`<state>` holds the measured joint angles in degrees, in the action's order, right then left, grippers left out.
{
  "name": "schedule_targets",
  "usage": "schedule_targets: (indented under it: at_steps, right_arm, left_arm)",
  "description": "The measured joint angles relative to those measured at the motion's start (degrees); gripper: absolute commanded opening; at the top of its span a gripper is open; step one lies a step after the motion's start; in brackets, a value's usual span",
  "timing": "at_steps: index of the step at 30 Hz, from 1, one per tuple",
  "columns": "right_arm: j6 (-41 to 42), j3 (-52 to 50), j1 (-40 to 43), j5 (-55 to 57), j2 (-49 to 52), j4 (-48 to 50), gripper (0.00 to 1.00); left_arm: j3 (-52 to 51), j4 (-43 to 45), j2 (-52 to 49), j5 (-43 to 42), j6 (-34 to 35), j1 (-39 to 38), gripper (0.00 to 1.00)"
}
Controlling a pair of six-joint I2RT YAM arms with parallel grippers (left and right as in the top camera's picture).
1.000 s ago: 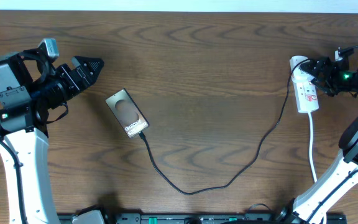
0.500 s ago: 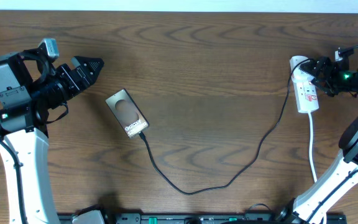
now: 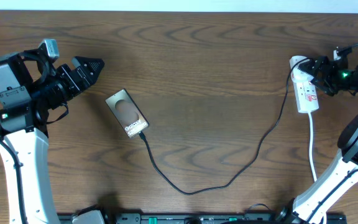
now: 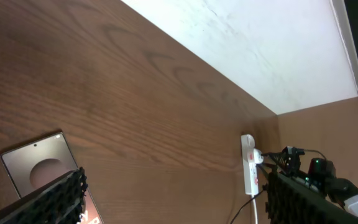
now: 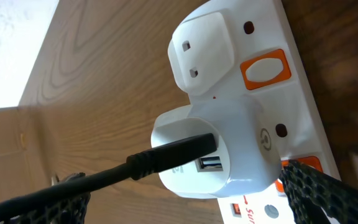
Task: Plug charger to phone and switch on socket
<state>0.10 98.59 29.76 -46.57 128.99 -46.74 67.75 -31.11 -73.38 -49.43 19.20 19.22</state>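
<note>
At centre-left, charger (image 3: 229, 182) tip meets phone (image 3: 127, 113).
Empty left gripper (image 3: 96, 64) gapes near phone; charger loops right to socket (image 3: 306, 93). Right wrist shows white adapter (image 5: 235, 152), orange switch (image 5: 265, 71); right gripper (image 3: 321, 76) spread wide at socket, holding nothing.

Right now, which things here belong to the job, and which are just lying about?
Part of the job:
phone
charger
socket

Just there:
white cord trailing from the socket
table
</note>
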Motion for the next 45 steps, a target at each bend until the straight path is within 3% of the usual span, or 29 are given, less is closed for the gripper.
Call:
schedule_targets:
  at_steps: [23,36,45]
  right_arm:
    - [2.6,0.6,-0.8,2.0,0.0,-1.4,0.99]
    - [5.3,-0.1,7.5,9.0,0.0,-8.3,0.99]
    - [3.8,-0.3,7.6,10.4,-2.6,-11.4,0.99]
  left_arm:
    - [0.0,0.0,0.0,0.0,0.0,0.0,0.90]
    - [0.0,-0.1,0.0,0.0,0.0,0.0,0.90]
    - [0.0,-0.1,0.0,0.0,0.0,0.0,0.89]
